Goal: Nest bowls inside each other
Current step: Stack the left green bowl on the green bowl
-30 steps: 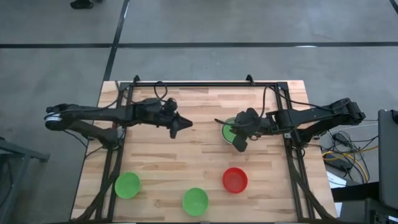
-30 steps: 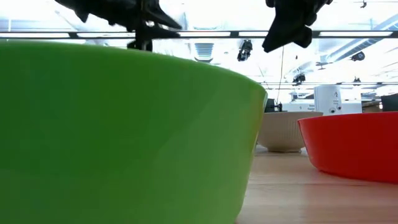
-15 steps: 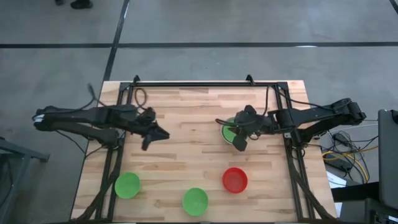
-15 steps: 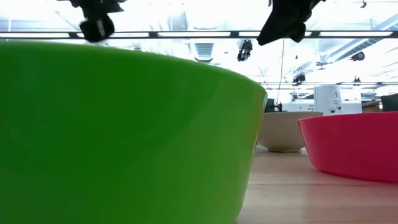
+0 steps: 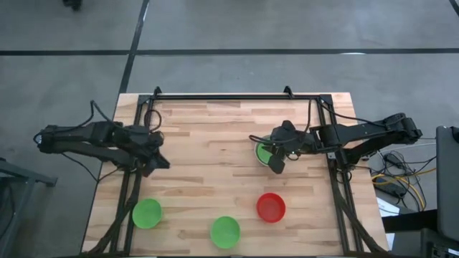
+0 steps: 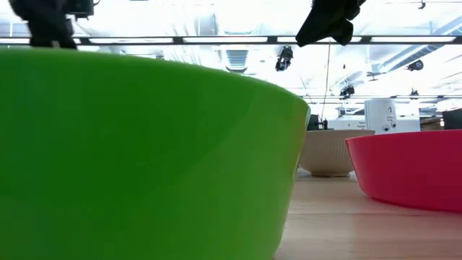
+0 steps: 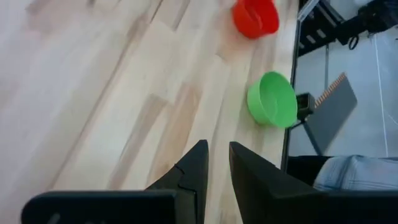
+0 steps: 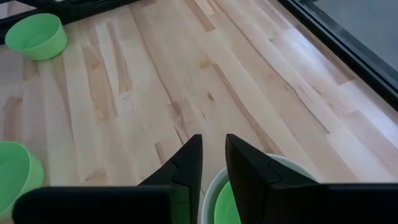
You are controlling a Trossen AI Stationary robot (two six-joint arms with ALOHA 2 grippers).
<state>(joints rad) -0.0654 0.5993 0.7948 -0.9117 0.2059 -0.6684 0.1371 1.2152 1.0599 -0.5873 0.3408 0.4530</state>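
Near the table (image 5: 215,136) front: three bowls (image 5: 225,231).

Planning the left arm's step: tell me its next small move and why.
Probably keep drawing the left gripper back to the left: it holds nothing. The right gripper is over the grey-white bowl.

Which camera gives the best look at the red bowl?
The high view: the red bowl shows whole from above, alone on the table's front right. The low view shows only its side, cut off by the picture's edge. The left wrist view catches it far off. The right wrist view misses it.
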